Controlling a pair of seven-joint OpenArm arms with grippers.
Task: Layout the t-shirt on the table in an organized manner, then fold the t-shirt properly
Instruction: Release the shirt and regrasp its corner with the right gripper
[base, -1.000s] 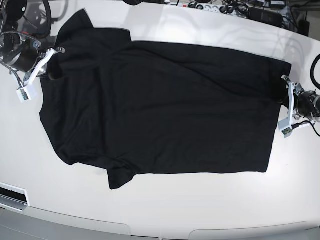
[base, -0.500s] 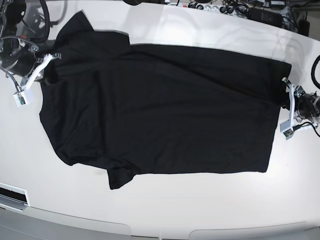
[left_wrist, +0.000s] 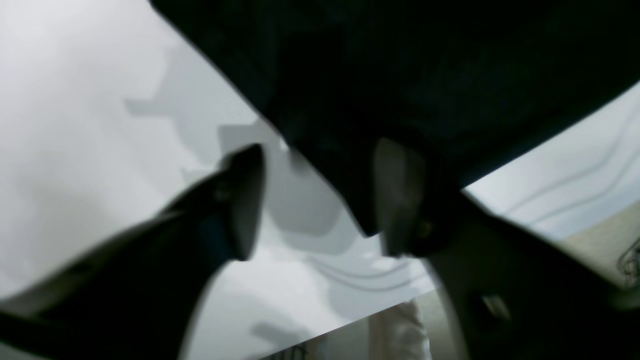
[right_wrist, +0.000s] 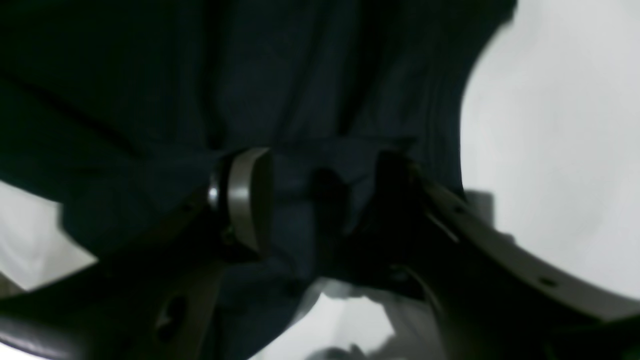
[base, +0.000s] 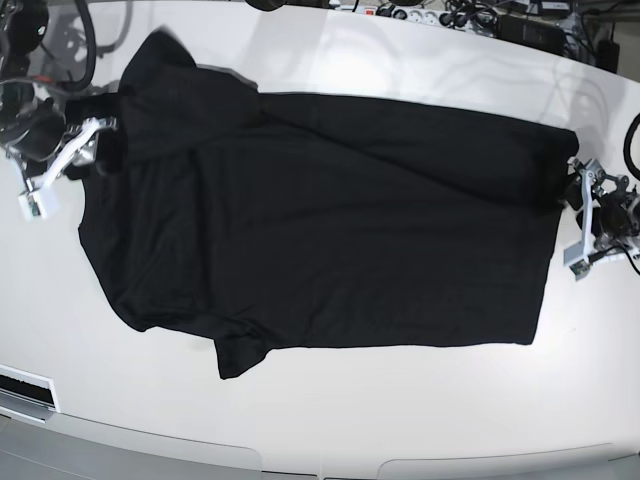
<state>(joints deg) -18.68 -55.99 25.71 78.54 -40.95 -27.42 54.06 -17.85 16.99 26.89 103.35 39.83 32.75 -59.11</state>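
Note:
The black t-shirt (base: 320, 220) lies spread wide on the white table (base: 400, 420), sleeves toward the left and hem toward the right. My right gripper (base: 98, 140) is at the shirt's far left edge. In the right wrist view its fingers (right_wrist: 250, 200) stand apart, open, with loose folds of the t-shirt (right_wrist: 300, 100) between them. My left gripper (base: 570, 190) is at the far right hem corner. In the left wrist view it is open (left_wrist: 322, 200), and the t-shirt's corner (left_wrist: 350, 190) lies slack against its right finger (left_wrist: 400, 195).
Cables and power strips (base: 450, 15) run along the table's far edge. A dark slot (base: 25, 388) sits at the front left corner. Bare white tabletop surrounds the shirt in front and on both sides.
Both grippers, shut on the shirt's far edge a moment ago, now stand open and the fabric is loose. Both arms and that edge have shifted slightly toward the near side.

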